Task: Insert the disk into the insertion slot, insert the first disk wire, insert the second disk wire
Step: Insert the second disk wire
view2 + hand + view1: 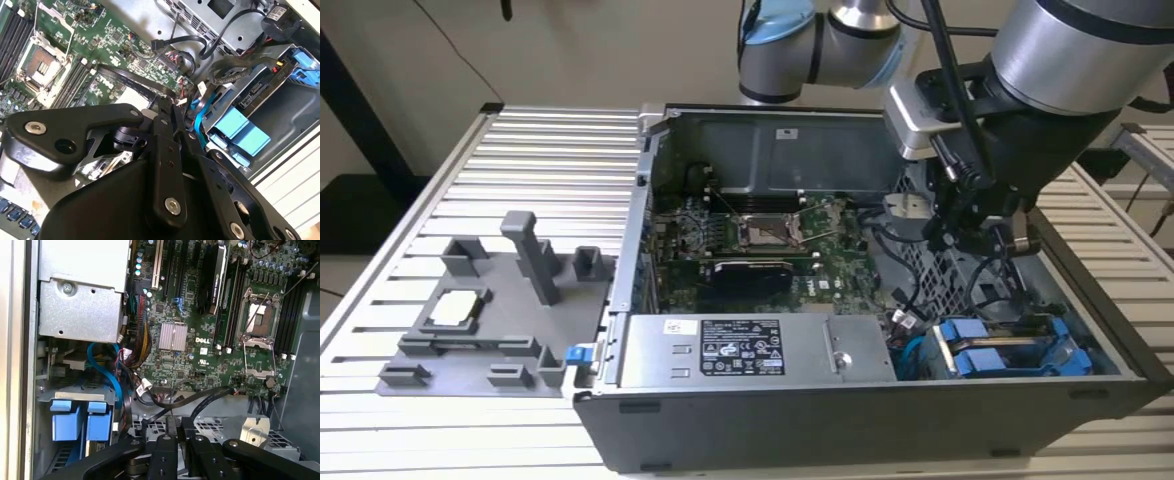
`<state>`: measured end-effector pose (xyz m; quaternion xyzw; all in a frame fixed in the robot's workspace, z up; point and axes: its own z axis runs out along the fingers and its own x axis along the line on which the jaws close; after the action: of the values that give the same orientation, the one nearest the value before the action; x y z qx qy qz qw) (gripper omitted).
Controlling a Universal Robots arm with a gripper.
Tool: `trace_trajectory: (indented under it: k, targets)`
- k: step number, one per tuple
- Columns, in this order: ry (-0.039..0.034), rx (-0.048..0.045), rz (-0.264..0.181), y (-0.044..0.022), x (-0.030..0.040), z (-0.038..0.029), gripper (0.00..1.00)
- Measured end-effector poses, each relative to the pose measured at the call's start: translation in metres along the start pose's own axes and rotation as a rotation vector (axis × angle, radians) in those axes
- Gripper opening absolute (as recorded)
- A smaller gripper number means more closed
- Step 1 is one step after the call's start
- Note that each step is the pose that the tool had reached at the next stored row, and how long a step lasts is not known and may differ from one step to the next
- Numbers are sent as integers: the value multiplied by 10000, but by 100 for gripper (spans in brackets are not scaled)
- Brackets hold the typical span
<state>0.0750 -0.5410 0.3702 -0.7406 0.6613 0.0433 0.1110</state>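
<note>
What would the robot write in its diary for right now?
gripper: above perforated cage, fingers together | disk: seated in insertion slot | wires: loose

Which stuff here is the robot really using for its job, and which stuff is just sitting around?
For the job:
- black gripper on the arm, inside the grey computer case
- blue-framed silver disk in the grey sheet-metal drive slot
- black cables

Just lying about:
- grey plastic fixture tray beside the case
- green motherboard
- silver power supply box

A robotics lab or workshop: an opened computer case (pixel 881 400) sits on a slatted aluminium table (pixel 547 160), beside a grey fixture plate (pixel 494 310), under an industrial arm (pixel 1067 60).
</note>
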Motion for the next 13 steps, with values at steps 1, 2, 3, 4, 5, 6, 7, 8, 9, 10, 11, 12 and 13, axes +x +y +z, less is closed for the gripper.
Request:
trace_trajectory:
  k: [1, 2, 3, 4, 5, 6, 7, 8, 9, 10, 11, 12, 13]
  targets:
    - [0, 0, 0, 0, 0, 0, 16]
    - [1, 0, 0, 0, 0, 0, 16]
    - [3, -1, 0, 0, 0, 1, 16]
    - [14, -14, 1, -7, 2, 8, 16]
    - [27, -40, 8, -26, 11, 10, 16]
    - [30, -74, 14, -62, 29, 14, 16]
    - [32, -104, 19, -99, 48, 18, 16]
    - [33, -133, 26, -134, 64, 22, 16]
    - [30, -160, 32, -171, 80, 31, 16]
    - [27, -181, 36, -204, 96, 42, 16]
    - [26, -183, 37, -217, 105, 53, 16]
    - [28, -185, 37, -232, 110, 65, 16]
    - [41, -187, 36, -238, 112, 71, 16]
